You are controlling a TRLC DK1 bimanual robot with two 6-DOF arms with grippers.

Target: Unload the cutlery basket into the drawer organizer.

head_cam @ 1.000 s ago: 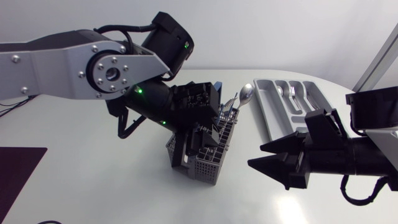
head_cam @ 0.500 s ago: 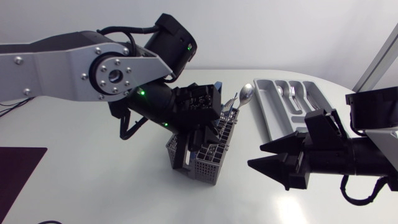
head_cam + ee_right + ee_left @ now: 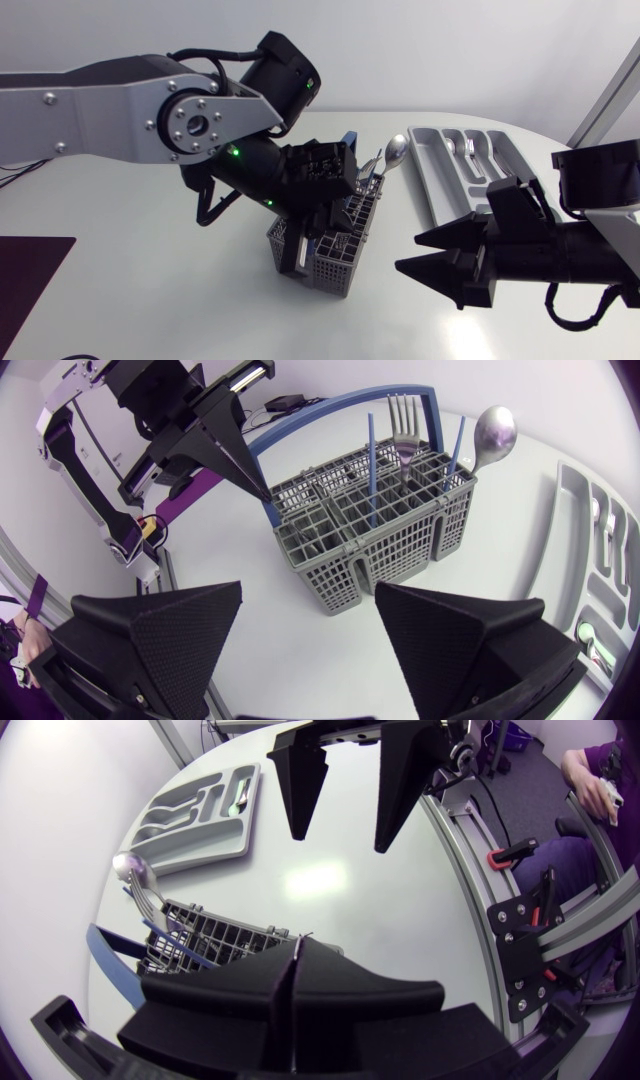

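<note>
My left gripper hangs over the basket, its fingers pressed together into one point just at the basket's rim, beside the blue handle. I see nothing between them. I judge the arm is brought in steeply from above because the cutlery stands upright in narrow cells and can only be reached, and lifted out, from the top.

The basket stands on the table between my two arms, near the middle. It is a grey mesh box split into small compartments. A fork stands tines-up and a spoon bowl-up in the cells on the organizer's side. Two thin blue-handled pieces stand beside them. The cells nearest my left fingertips look empty, though I cannot see to their bottoms.

My right gripper hovers low beside the basket, fingers wide apart, holding nothing and pointing at it. It seems parked there to steady the basket or take a piece.

The organizer lies beyond it, well apart from the basket. A few shiny pieces lie in its slots, so unloading looks partly done.
</note>
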